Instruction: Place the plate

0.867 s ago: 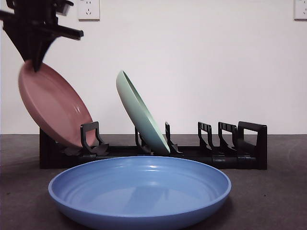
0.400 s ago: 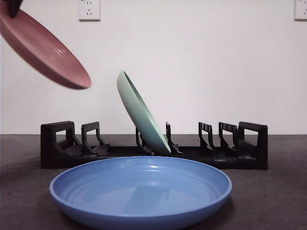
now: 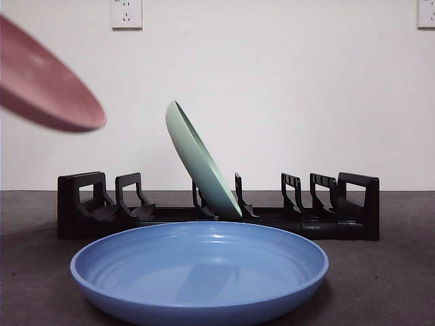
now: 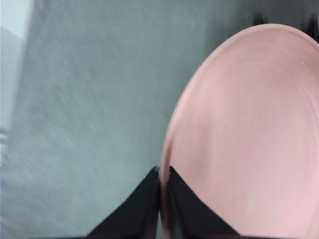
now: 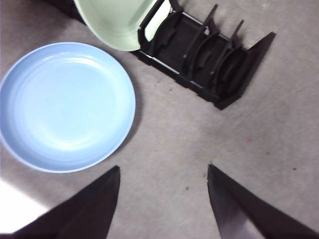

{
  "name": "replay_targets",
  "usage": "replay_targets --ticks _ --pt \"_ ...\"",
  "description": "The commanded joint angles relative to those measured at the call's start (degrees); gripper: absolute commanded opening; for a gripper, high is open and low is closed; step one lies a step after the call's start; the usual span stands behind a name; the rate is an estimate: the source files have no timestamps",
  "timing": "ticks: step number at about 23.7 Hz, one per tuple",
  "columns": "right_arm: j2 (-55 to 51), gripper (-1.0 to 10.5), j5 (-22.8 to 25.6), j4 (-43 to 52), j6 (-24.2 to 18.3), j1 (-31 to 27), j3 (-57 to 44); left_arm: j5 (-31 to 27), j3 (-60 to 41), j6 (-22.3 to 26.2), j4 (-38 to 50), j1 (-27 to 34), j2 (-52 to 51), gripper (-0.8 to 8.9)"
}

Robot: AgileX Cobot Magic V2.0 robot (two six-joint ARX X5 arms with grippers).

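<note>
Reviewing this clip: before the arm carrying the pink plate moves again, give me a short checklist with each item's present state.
1. Left gripper clamped on pink plate rim: ok.
2. Pink plate held above the black rack, touching nothing: ok.
3. Rack slots near the pink plate unoccupied: ok.
4. Green plate leaning in a middle slot, apart from the pink plate: ok.
5. Blue plate flat on the table in front of the rack: ok.
6. Right gripper open, away from the plates: ok.

A bare test room or lab rather than a home kitchen: a plain white wall (image 3: pixel 285 95) with two power sockets (image 3: pixel 126 13), a grey felt-like counter (image 5: pixel 199 134), and only a dish rack (image 3: pixel 217 207) with plates.
</note>
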Motion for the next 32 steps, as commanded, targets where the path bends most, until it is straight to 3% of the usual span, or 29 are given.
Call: replay_targets --ticks 1,8,15,23,32 --pt "0.4 2.8 1.2 0.2 0.3 0.5 1.0 8.0 -6.6 -4.8 5.6 -2.5 -5.2 0.08" --pt "0.4 2.8 1.2 0.3 0.3 0.5 1.0 18.2 -19.4 -10.6 13.7 -5.9 -10.6 0.08" --pt "0.4 2.8 1.1 0.2 0.3 0.5 1.0 27.5 -31.5 -14.0 30.4 -8.9 -6.9 0.08" --pt "0.4 2.8 1.2 0.3 0.4 0.5 1.0 27.6 -33.1 -13.6 40.4 -9.8 6.0 0.08" --pt "0.4 2.8 1.1 0.2 0.8 0.5 1.0 27.6 -33.1 -13.2 45.4 -11.7 13.6 0.08"
